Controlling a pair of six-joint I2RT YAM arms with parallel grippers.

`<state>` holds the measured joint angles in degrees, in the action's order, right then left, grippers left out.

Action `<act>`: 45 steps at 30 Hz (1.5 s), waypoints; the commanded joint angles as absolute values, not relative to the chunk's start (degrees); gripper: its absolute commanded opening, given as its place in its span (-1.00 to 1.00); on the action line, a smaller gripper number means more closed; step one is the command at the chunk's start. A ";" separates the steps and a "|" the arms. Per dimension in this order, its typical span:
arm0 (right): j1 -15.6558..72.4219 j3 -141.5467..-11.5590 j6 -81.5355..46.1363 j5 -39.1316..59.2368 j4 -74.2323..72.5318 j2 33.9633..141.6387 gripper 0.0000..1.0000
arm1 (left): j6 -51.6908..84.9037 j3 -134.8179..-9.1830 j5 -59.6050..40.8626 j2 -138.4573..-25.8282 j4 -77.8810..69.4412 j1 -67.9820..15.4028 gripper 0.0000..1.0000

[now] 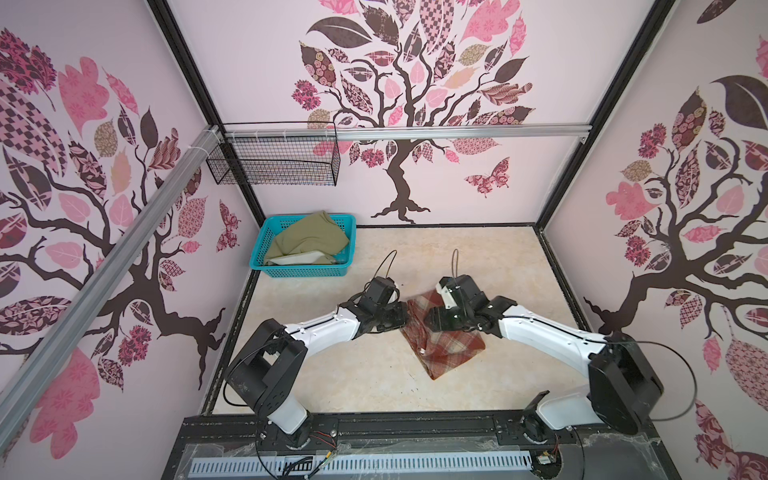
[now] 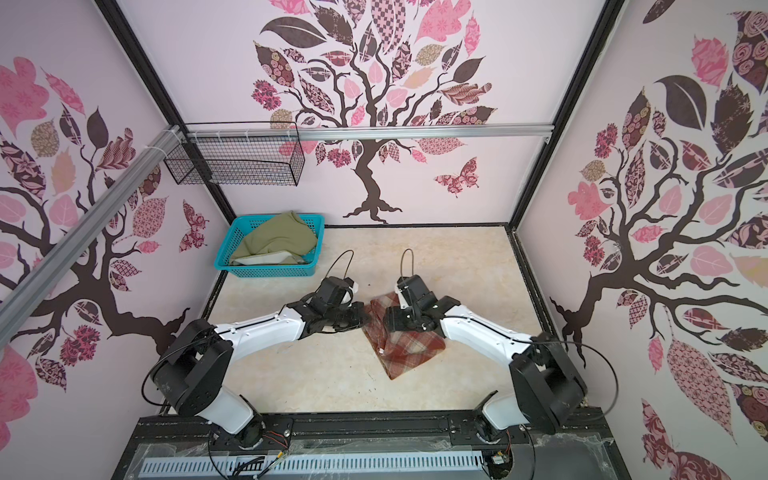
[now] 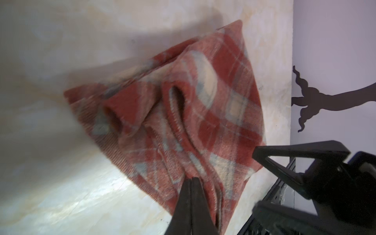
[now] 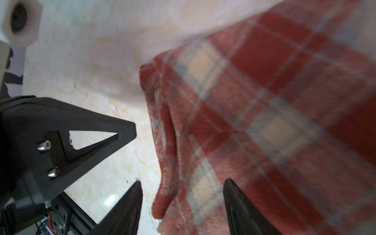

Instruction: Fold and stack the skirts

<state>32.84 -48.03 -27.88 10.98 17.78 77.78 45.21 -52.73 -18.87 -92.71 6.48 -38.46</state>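
With the olive skirt (image 1: 311, 241) lying in the basket (image 1: 303, 272) at the desk's (image 1: 332, 374) far-left corner, you are pinching the plaid skirt (image 1: 449, 345) mid-desk in your closed left pincer (image 3: 191, 180), your right pincer (image 4: 183, 188) standing open astride its folded edge.

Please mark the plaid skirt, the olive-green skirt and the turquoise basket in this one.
plaid skirt (image 1: 451, 347): in a top view, on its flat checked middle.
olive-green skirt (image 1: 313, 239): in a top view, on the green cloth heaped in the basket.
turquoise basket (image 1: 299, 272): in a top view, on its near wall.
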 commanded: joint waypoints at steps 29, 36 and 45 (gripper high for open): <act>32.91 -26.16 -42.83 8.63 6.67 75.57 -1.00 | 41.30 -68.57 -23.29 -116.09 11.31 -36.00 -1.00; 38.68 -31.18 -46.65 4.69 2.69 76.11 -1.00 | 36.33 -75.92 -22.50 -115.09 13.08 -34.91 -1.00; 27.78 -40.70 -36.09 12.28 7.62 71.48 -1.00 | 38.67 -69.35 -22.68 -101.16 17.79 -36.07 -1.00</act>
<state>31.46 -40.23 -39.94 10.17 5.85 73.58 37.76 -72.44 -23.18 -103.79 14.96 -35.38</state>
